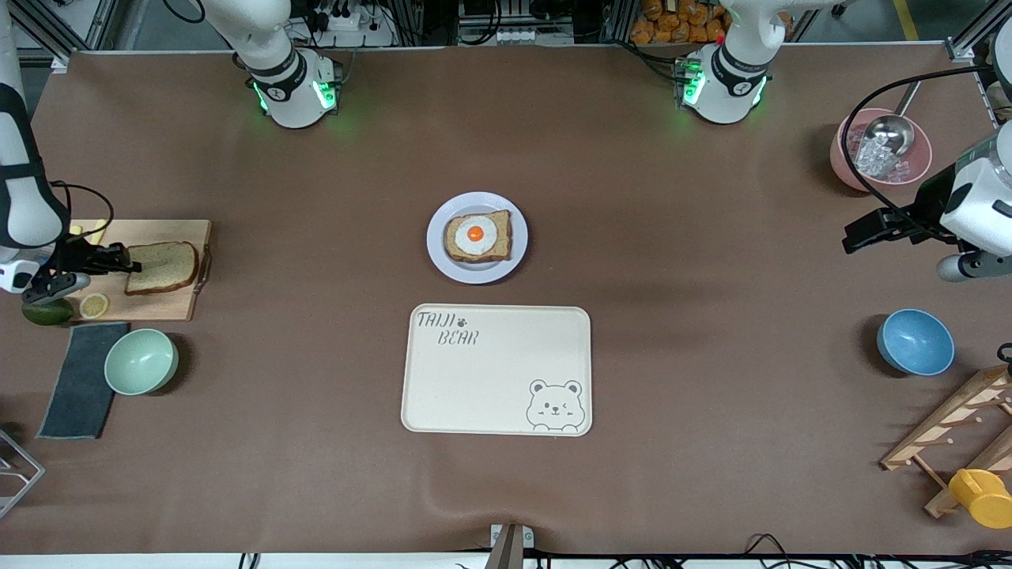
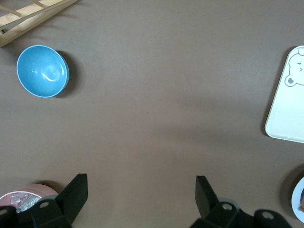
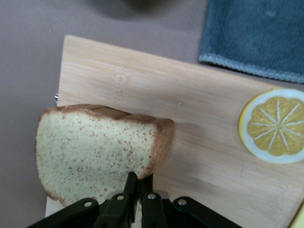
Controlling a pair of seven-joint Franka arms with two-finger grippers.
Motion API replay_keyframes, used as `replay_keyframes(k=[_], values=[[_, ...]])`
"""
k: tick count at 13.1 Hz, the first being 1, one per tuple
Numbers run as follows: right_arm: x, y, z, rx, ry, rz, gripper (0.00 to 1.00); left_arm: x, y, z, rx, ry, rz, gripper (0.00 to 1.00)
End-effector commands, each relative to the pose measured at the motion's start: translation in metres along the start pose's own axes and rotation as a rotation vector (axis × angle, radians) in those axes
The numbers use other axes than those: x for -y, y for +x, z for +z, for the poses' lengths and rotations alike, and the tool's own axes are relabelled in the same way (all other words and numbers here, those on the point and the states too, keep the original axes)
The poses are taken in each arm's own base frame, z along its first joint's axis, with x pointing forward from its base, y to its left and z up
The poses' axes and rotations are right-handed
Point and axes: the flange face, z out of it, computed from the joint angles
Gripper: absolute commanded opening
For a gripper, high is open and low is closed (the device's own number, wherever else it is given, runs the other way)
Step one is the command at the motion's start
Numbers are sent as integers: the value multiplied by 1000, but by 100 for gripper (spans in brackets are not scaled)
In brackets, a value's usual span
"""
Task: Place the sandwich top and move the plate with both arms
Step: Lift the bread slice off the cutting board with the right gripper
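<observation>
Nearest the camera, midway along the table's near edge, lies the cream bear-printed tray (image 1: 496,370), bare. Just past it, at the table's centre, sits the plate (image 1: 477,237) carrying the egg-topped slice (image 1: 477,236).

At the right arm's end, the sandwich top (image 1: 162,267) is over the wooden cutting board (image 1: 170,304), tilted, with the right gripper (image 3: 136,183) pinching one edge of it between nearly closed jaws. A lemon slice (image 3: 272,124) and a grey cloth (image 3: 256,35) lie beside it.

The grip takes only a thin strip of soft bread, so the slice could tear, sag or swing loose on the long carry to the plate, and it might land crooked and smear the yolk.

The left gripper (image 2: 141,192) waits with jaws wide over bare table, between the blue bowl (image 2: 42,71) and the pink bowl (image 1: 880,150) near the far corner. Its cable loops by that bowl and could snag.
</observation>
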Motion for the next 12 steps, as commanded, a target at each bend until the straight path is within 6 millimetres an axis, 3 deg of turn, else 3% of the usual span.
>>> replay_keyframes(k=[1,5,8,12], values=[[3,3,-11,-19,18,15,0,0,1,-1,-12,6,-1,100],[12,17,-39,-10,137,71,0,0,1,-1,-12,6,-1,100],[31,41,-65,20,166,92,0,1,-1,-1,-12,11,-3,100],[82,78,-84,22,179,88,0,2,-1,0,-11,16,-2,100]])
